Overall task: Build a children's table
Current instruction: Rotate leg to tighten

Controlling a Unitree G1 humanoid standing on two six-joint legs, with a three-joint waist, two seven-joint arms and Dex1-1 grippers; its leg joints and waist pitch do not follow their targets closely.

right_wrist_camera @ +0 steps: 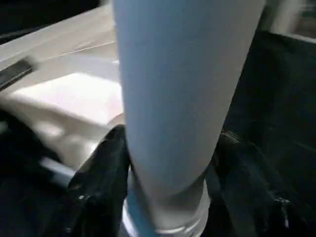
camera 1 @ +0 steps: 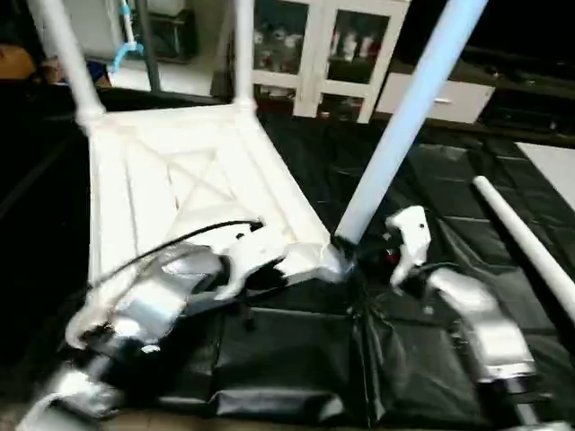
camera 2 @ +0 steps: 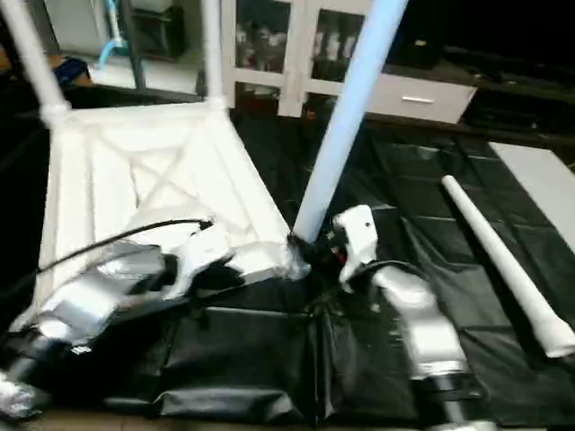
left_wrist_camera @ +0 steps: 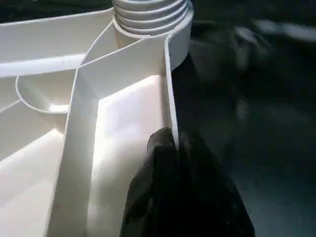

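A: Left eye view has the top (camera 1: 180, 171) lying upside down on black sheeting (camera 1: 296, 359), X ribs facing up. 2 legs stand in the far sockets: far-left leg (camera 1: 63, 54) and far-right leg (camera 1: 243, 49).

B: And the near corner?

A: Near leg (camera 1: 404, 117) rises from the socket at the near right corner, leaning toward the right as it goes up. Its threaded end sits in that socket; the left wrist view shows the threads (left_wrist_camera: 150, 12) above the socket rim.

B: Where is the 4th one?

A: Loose leg (camera 2: 503, 269) lies flat on the sheeting, well to the right of the top, apart from both arms.

B: Left gripper?

A: Left gripper (left_wrist_camera: 170, 143) is at the top's near edge, just beside that corner socket. Its black fingers (left_wrist_camera: 163, 163) are pinched closed on the thin side wall of the top, 1 finger on each face of the wall.

B: Right gripper?

A: Right gripper (right_wrist_camera: 168, 163) is at the base of the near leg, right above the socket. A black finger shows on either side of the tube and both touch it, so it clasps the leg.

B: Anything behind?

A: White cabinet (camera 1: 332, 54) with glass doors stands past the sheeting.
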